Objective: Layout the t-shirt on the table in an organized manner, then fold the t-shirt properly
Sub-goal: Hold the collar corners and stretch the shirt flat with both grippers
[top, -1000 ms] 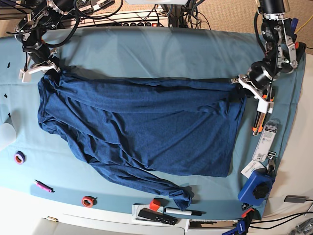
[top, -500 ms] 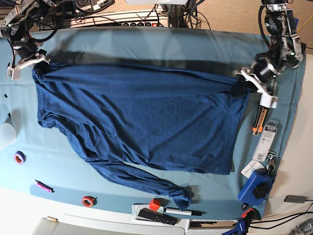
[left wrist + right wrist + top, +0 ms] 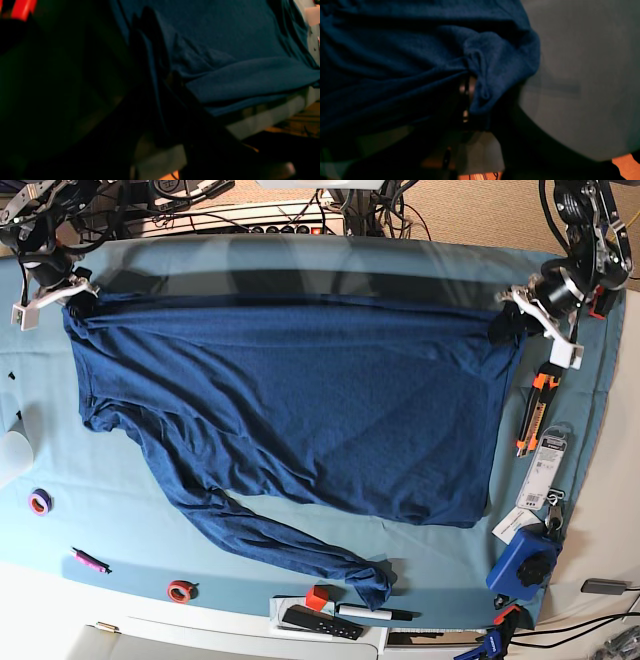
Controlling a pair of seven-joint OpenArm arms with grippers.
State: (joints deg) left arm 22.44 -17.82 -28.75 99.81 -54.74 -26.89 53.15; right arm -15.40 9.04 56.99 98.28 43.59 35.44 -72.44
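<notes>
The dark navy t-shirt (image 3: 300, 400) is stretched wide across the teal table (image 3: 120, 480), its far edge pulled taut and slightly raised between both grippers. My right gripper (image 3: 72, 298) at the base view's far left is shut on one top corner. In the right wrist view the bunched cloth (image 3: 495, 70) wraps the dark fingers (image 3: 466, 90). My left gripper (image 3: 508, 323) at the far right is shut on the other corner. The left wrist view shows the cloth (image 3: 225, 50) running away from the dark jaws. One long sleeve (image 3: 290, 545) trails toward the near edge.
An orange box cutter (image 3: 537, 405), tags and a blue clamp (image 3: 525, 565) lie along the right edge. Near the front sit a purple tape roll (image 3: 39, 502), a pink marker (image 3: 88, 560), a red tape roll (image 3: 180, 591), a red cube (image 3: 317, 597) and a black remote (image 3: 320, 622). Cables crowd the far side.
Both grippers have carried the shirt's top edge toward the table's far side and further apart. The body now lies flatter and wider, with fewer wrinkles.
</notes>
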